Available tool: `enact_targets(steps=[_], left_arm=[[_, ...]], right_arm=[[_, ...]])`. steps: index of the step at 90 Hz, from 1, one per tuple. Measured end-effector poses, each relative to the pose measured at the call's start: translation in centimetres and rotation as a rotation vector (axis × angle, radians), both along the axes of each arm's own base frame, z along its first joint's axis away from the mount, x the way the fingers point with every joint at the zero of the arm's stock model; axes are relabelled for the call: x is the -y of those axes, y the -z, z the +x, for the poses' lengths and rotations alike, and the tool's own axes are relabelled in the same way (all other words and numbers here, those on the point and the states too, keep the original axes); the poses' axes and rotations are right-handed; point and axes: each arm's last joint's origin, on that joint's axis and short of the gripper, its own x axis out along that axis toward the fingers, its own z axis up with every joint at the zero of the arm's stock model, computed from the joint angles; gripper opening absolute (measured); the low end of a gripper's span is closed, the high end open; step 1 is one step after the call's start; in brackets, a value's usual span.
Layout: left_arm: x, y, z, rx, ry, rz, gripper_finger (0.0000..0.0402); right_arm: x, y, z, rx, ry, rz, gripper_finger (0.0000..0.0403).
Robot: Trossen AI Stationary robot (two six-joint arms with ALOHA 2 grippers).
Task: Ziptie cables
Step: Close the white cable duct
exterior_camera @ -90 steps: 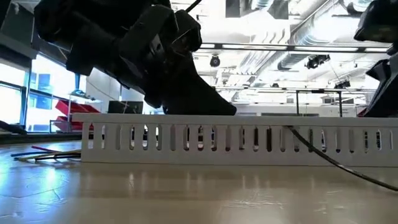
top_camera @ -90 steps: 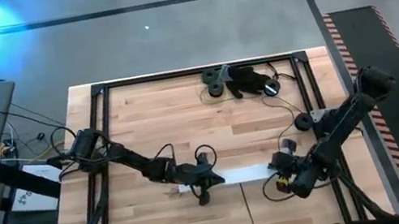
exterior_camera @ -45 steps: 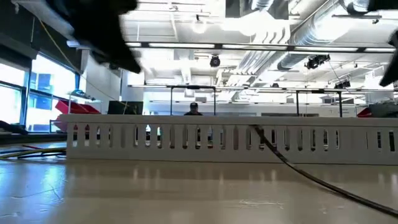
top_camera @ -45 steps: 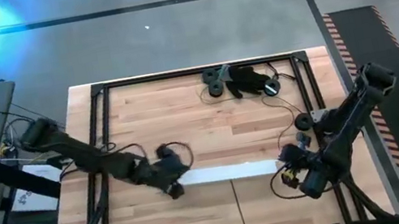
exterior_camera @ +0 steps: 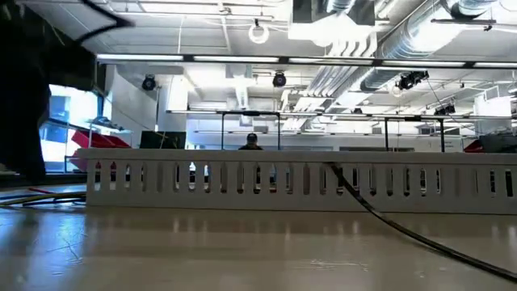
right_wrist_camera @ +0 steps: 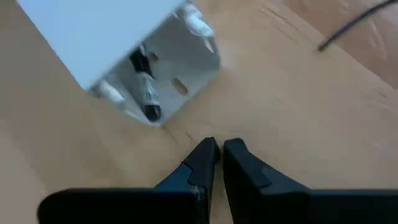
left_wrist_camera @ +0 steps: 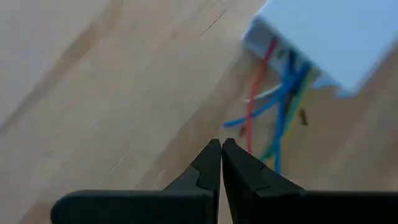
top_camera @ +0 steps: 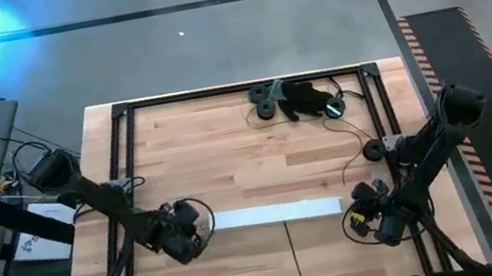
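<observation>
high view: left claw closed beside white duct, wires protruding.

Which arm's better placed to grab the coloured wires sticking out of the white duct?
Left. The left gripper, shut and empty, faces the coloured wires at its end of the white duct. The right gripper sits at the opposite end.

The table is pale planked wood with a soft sheen; the slotted white duct looks smooth plastic.

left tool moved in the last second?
Yes. In the high view the left tool has pulled back off the white slotted duct toward the table's left edge, now past the duct's left end.
</observation>
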Motion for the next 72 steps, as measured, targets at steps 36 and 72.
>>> enact_targets(steps=[36,72], left_arm=[[-1.9,1.8,4.3,0.099,0.034,-0.025,0.0],[-2.2,1.4,4.1,0.113,0.0,0.004,0.0]], right_arm=[[-0.6,-0.4,2.1,0.014,-0.012,-0.037,0.0018],[-0.6,-0.8,1.8,-0.03,-0.023,-0.08,0.0018]])
